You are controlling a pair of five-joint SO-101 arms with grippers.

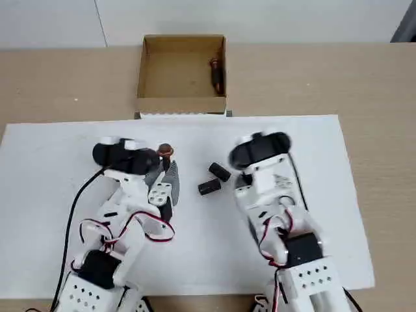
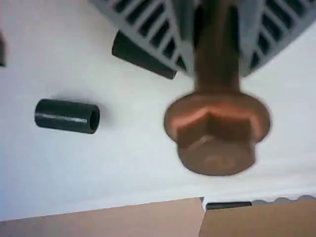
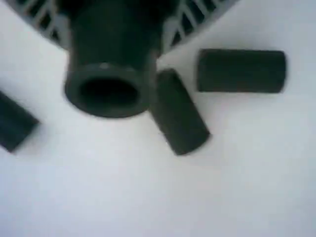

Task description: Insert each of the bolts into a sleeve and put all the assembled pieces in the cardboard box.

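Since a bolt can only be pushed home when both parts are held firm, each arm has one part clamped. The left fingers (image 2: 143, 22) are closed on the shank of a copper bolt (image 2: 217, 131), and its hex head sticks out past their tips. The end that must enter the sleeve is hidden between them, so I cannot tell how much of it is free. The right fingers (image 3: 34, 17) are closed around a black sleeve (image 3: 111, 64). Its open bore faces out beyond the tips, which looks like a hold chosen so that something can be fed into it.

Between the two arms a spare sleeve (image 1: 220, 171) and a second spare sleeve (image 1: 209, 187) lie on their sides, just beside each other on the white paper (image 1: 39, 169). That puts them within easy reach of either arm for later rounds.

Past the far edge of the paper, the cardboard box (image 1: 146, 71) sits on the desk (image 1: 364, 78), centred between the arms. One finished piece (image 1: 216, 75) already lies inside, along the wall on the right arm's side.

The task looks to be in its early part, at the joining step. The next move calls for lining bolt and bore up on one axis. A small tilt could jam them or knock a part loose.
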